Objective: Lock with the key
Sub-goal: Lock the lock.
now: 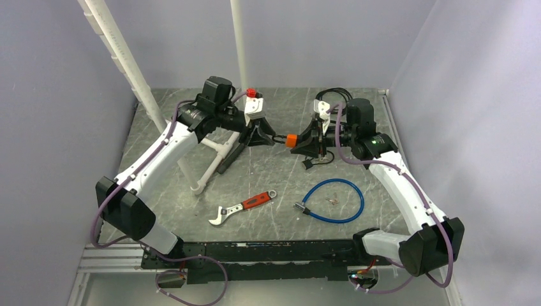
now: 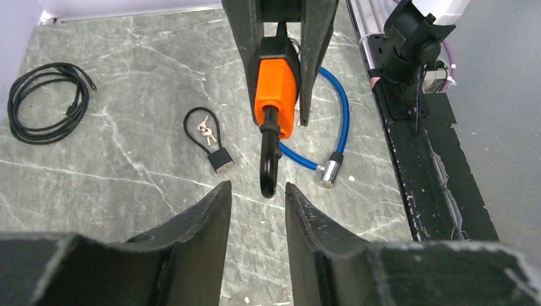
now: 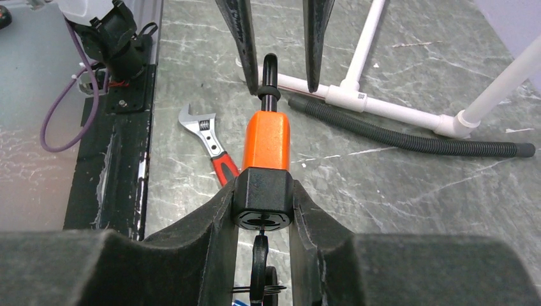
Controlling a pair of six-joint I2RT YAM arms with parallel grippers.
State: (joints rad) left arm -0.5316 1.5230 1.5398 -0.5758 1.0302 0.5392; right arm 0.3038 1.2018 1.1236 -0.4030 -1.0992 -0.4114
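Closest to the arms, a wrench (image 1: 254, 202) with a red handle lay on the grey tabletop (image 1: 281, 191). Just to its right lay a blue cable lock (image 2: 342, 102), bent into a loop.

Farther back, both claws hung close together in the air above the tabletop. The right claw (image 3: 261, 204) pinched the orange padlock (image 3: 266, 140) by its black end. The lock lay level and pointed at the left claw (image 2: 256, 188). Something black hung down from that end, below the claw. I could not tell if it was the key. The padlock's long black shackle (image 2: 268, 159) stuck out between the left claw's fingers (image 2: 214, 220). Those fingers were spread apart and did not squeeze the shackle.

Down on the tabletop sat a small black padlock (image 2: 221, 159) with a thin loop. Little keys (image 2: 205, 131) lay inside that loop.

Behind the left claw stood a white pipe frame (image 3: 383, 107), and a black ribbed hose (image 3: 408, 141) lay beside it. At the far back lay a coil of black cord (image 2: 15, 105).
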